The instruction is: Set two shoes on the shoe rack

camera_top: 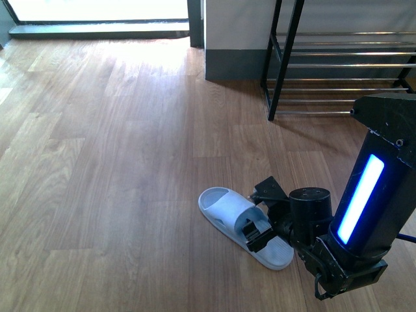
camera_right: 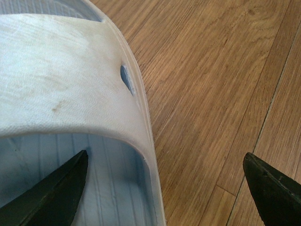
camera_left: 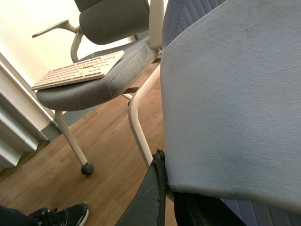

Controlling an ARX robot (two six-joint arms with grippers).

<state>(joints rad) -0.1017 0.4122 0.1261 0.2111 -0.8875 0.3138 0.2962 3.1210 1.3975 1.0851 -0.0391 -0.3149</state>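
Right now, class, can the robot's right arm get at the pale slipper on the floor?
Probably yes: the right gripper is open at the slipper, one finger inside by its strap, the other over bare floor; nothing blocks it.

Front view: daylight from the glazed opening [camera_top: 97,9] at far left, blown to white, lays a pale glare patch on the wood floor [camera_top: 117,162] that dims toward the camera; shoe rack [camera_top: 338,65] rods glint, the blue light strip [camera_top: 362,198] on the right arm [camera_top: 390,130] clips white at its core. Left wrist view: bright, wall [camera_left: 19,28] washed cream, the near blue surface [camera_left: 235,94] flatly lit. Right wrist view: evenly lit, slipper [camera_right: 61,80] strap grain crisp, right gripper [camera_right: 165,155] jaws dark, almost silhouettes
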